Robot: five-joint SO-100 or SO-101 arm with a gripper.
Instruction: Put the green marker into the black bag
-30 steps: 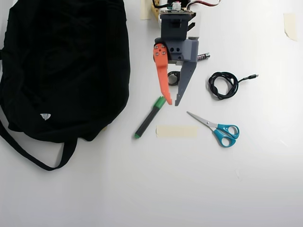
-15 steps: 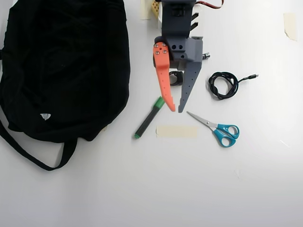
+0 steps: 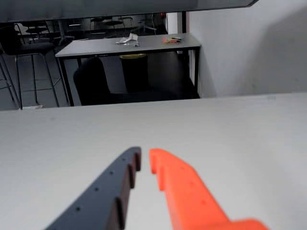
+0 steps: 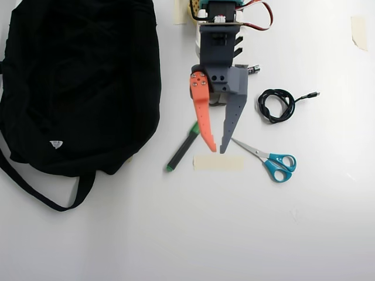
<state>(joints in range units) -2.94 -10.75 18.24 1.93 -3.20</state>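
The green marker [image 4: 181, 151] lies slanted on the white table, its green cap partly under my orange finger [image 4: 202, 117]. The black bag [image 4: 82, 82] fills the left of the overhead view, with a strap trailing toward the bottom left. My gripper [image 4: 217, 150] hangs just right of the marker, its tips over the top edge of a beige tape strip. The jaws stand slightly open with nothing between them. In the wrist view the gripper [image 3: 145, 160] shows a narrow gap above bare table; neither marker nor bag appears there.
Teal-handled scissors [image 4: 275, 163] lie right of the gripper, and a coiled black cable [image 4: 275, 105] lies above them. The beige tape strip [image 4: 218, 163] sits below the tips. A small battery [image 4: 252, 69] lies by the arm's base.
My gripper has moved toward the bottom of the overhead view, from beside the marker's cap to the tape strip's edge. Its narrow gap has not changed. The marker has not moved.
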